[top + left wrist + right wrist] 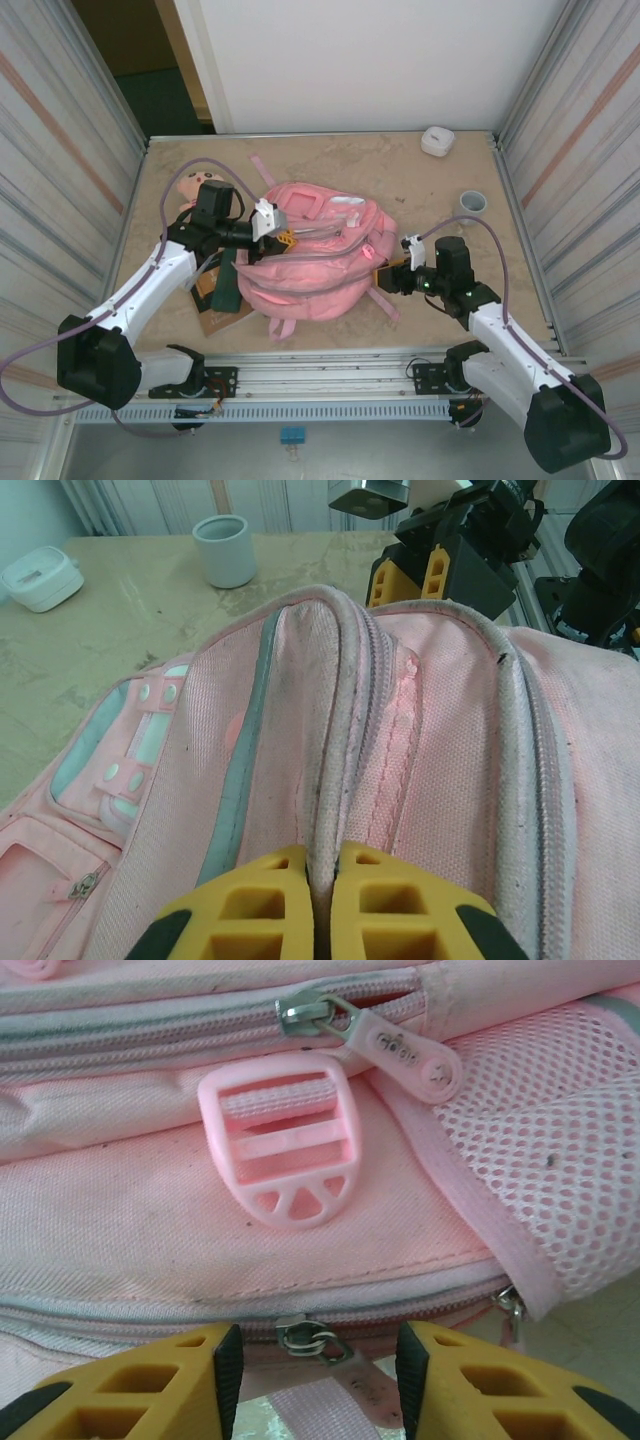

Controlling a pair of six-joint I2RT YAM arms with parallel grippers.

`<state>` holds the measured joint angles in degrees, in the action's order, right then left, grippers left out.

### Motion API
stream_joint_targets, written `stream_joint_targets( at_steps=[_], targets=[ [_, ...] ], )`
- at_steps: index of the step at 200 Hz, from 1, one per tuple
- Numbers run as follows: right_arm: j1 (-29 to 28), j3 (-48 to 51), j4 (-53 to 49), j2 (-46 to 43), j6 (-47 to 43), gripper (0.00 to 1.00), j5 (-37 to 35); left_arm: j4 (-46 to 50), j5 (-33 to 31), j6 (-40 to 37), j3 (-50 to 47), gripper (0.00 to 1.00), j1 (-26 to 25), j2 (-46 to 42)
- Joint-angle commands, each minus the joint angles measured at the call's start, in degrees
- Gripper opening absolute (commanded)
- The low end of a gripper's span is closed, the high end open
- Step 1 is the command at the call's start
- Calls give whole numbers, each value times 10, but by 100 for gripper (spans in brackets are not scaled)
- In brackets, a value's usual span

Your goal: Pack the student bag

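The student bag (310, 262), a large pink backpack, lies flat in the middle of the table. My left gripper (278, 230) is at its upper left edge. In the left wrist view that gripper (320, 868) is shut on a raised grey-piped seam of the bag (430, 730). My right gripper (386, 276) is at the bag's right side. In the right wrist view it (320, 1352) is open, with its pads on either side of a metal zipper slider (305, 1337) and a gap on both sides. A pink strap buckle (283, 1140) and a second zipper pull (402, 1052) lie above.
A plush doll (190, 188) lies at the far left. A dark green book (224, 288) sits under the bag's left edge. A white case (437, 140) and a grey cup (473, 203) stand at the far right. Metal walls close in both sides.
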<state>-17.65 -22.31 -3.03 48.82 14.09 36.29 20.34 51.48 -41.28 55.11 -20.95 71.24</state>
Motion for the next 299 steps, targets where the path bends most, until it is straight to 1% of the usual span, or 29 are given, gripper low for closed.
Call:
stream_joint_targets(
  at_steps=[1, 23, 35, 74, 94, 111, 139, 152, 174, 186, 211, 239, 249, 262, 273, 280, 299],
  targets=[
    [2, -8, -8, -12, 16, 37, 14, -66, 47, 19, 18, 0, 5, -29],
    [2, -7, -17, -18, 16, 22, 5, -71, 43, 22, 16, 0, 4, -32],
    [2, -9, -19, -21, 19, 16, 6, -78, 41, 27, 14, 0, 5, -33],
    [1, -13, -14, -38, 39, 4, 34, -109, -4, 58, 2, 0, 3, -33],
    [-7, -13, -1, -46, 61, 0, 47, -121, -58, 66, -4, 0, -14, -34],
    [-22, -16, 11, -48, 76, 0, 55, -130, -115, 65, -9, 0, -41, -31],
    [-58, -32, 2, -51, 82, 0, 59, -140, -184, 72, -9, 0, -73, -14],
    [-72, -37, 2, -54, 89, 0, 58, -156, -211, 83, -12, 0, -80, -9],
    [-91, -36, 16, -53, 119, 0, 30, -182, -239, 103, -18, 0, -91, -4],
    [-102, -35, 22, -48, 128, 0, 13, -192, -242, 111, -20, 0, -94, -2],
    [-118, -32, 20, -35, 129, 13, -37, -215, -226, 124, -28, 0, -100, -2],
    [-119, -25, 21, -29, 127, 19, -57, -223, -221, 130, -30, 0, -102, -3],
    [-119, -22, 21, -32, 126, 19, -64, -225, -221, 131, -33, 0, -102, -3],
    [-119, -18, 20, -36, 122, 14, -69, -230, -223, 132, -35, 0, -102, -4],
    [-119, -18, 16, -38, 122, 14, -76, -232, -223, 137, -36, 0, -103, -4],
    [-119, -18, 12, -39, 122, 15, -83, -235, -222, 139, -36, 0, -104, -5],
    [-119, -17, 6, -38, 119, 25, -101, -240, -218, 143, -37, 0, -106, -3]
  ],
)
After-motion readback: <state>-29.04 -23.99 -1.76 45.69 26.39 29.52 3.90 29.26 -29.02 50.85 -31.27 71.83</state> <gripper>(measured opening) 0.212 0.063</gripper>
